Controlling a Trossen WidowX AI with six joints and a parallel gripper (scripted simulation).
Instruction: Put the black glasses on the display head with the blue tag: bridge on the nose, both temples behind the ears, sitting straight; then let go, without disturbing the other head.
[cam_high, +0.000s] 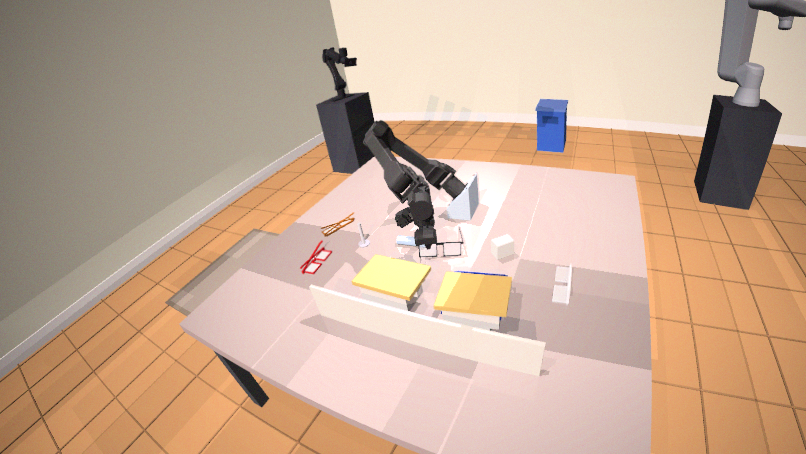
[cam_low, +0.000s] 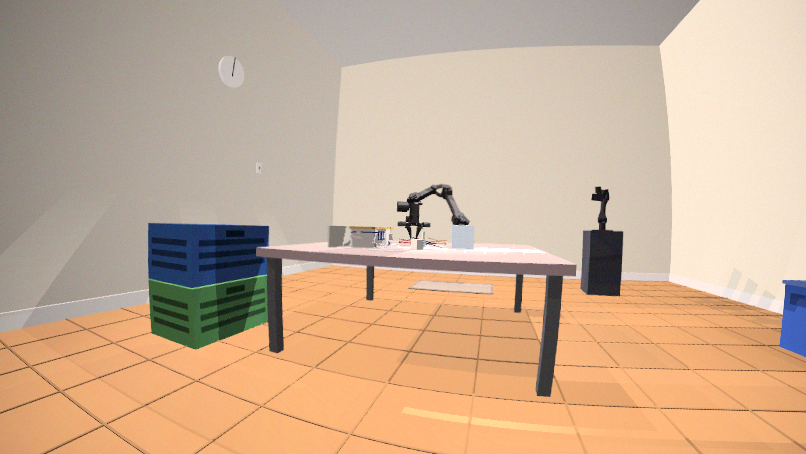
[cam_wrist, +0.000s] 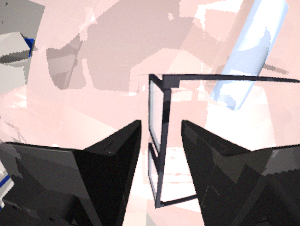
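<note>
The black glasses (cam_high: 451, 242) (cam_wrist: 165, 117) stand on the table, lens front upright, with a temple reaching back. My gripper (cam_high: 428, 246) (cam_low: 414, 237) (cam_wrist: 161, 125) is partly open and points down. In the wrist view its fingers are on either side of the front frame near the bridge, with a gap on both sides. Two yellow-topped stands (cam_high: 392, 275) (cam_high: 473, 293) are nearer the top camera; their tops hide what is below, so the heads are not clearly seen. Blue edging (cam_high: 480, 273) shows at the right one, and a blue bit (cam_wrist: 30, 46) in the wrist view.
A long white panel (cam_high: 428, 331) stands in front of the stands. A pale blue bar (cam_high: 405, 240) (cam_wrist: 252, 55) lies behind the glasses. A white cube (cam_high: 502, 247) and a small white bracket-like stand are right; red glasses (cam_high: 311, 259), orange glasses (cam_high: 338, 224) and a small post (cam_high: 362, 234) are left.
</note>
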